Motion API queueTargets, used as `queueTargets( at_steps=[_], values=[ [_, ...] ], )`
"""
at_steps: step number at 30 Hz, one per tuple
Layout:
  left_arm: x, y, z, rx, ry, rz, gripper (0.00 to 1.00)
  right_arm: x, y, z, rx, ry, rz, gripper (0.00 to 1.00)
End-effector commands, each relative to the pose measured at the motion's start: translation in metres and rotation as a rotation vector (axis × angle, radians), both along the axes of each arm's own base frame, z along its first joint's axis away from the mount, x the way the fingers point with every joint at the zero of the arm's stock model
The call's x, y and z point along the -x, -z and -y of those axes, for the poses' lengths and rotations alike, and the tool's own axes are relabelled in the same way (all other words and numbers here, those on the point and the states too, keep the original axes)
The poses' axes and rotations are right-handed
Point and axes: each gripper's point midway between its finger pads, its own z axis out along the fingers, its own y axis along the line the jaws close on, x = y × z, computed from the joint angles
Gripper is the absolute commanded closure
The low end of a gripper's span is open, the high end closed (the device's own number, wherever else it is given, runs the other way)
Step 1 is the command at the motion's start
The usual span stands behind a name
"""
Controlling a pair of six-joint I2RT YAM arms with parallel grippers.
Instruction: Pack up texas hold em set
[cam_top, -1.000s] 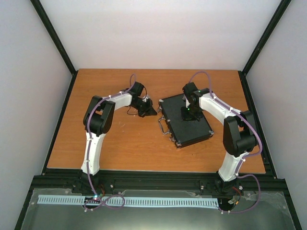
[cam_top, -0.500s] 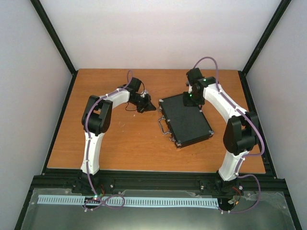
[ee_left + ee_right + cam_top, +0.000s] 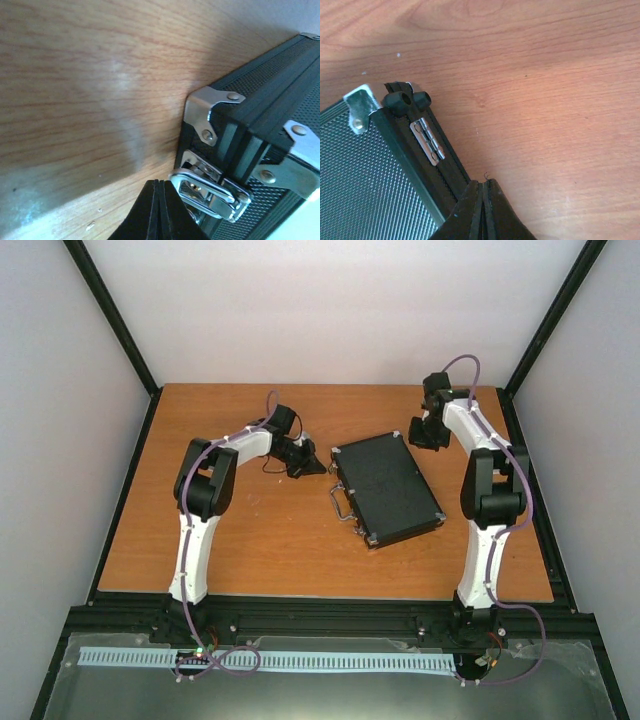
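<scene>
The texas hold em set shows as a flat black case (image 3: 390, 485), lid down, lying at an angle right of the table's middle, its metal handle (image 3: 345, 503) facing left. My left gripper (image 3: 318, 468) is shut and empty, low at the case's far-left corner. In the left wrist view its tip (image 3: 159, 183) sits right beside a silver latch (image 3: 212, 194) on the case's side (image 3: 252, 107). My right gripper (image 3: 416, 432), also shut and empty, hovers just off the far-right corner. The right wrist view puts its tip (image 3: 482, 183) next to the hinge (image 3: 427, 142) side of the case (image 3: 365, 180).
The wooden table (image 3: 250, 540) is bounded by a black frame (image 3: 130, 470) and pale walls on three sides. Both arm bases stand on the black rail (image 3: 330, 620) at the near edge. The right elbow (image 3: 490, 495) stands close to the case's right side.
My right arm has lifted off the case's lid and swung to the back right, past the far corner. The left arm has barely shifted. The case lies as before.
</scene>
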Motion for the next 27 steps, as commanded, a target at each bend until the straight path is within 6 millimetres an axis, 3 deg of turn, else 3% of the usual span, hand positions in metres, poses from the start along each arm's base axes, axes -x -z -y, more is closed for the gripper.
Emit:
queueTargets(
  at_steps=[1,19,27],
  values=[
    [-0.006,0.0,0.002,0.02,-0.01,-0.014,0.99,-0.012,0.004,-0.01,-0.028,-0.028,0.012,0.97],
    [-0.009,-0.002,0.006,0.041,-0.023,-0.047,0.99,0.001,0.065,-0.005,0.019,-0.062,-0.114,0.97],
    [-0.01,0.001,0.007,0.042,-0.027,-0.06,0.99,0.005,0.073,-0.014,-0.029,-0.092,-0.136,0.97]
  ],
)
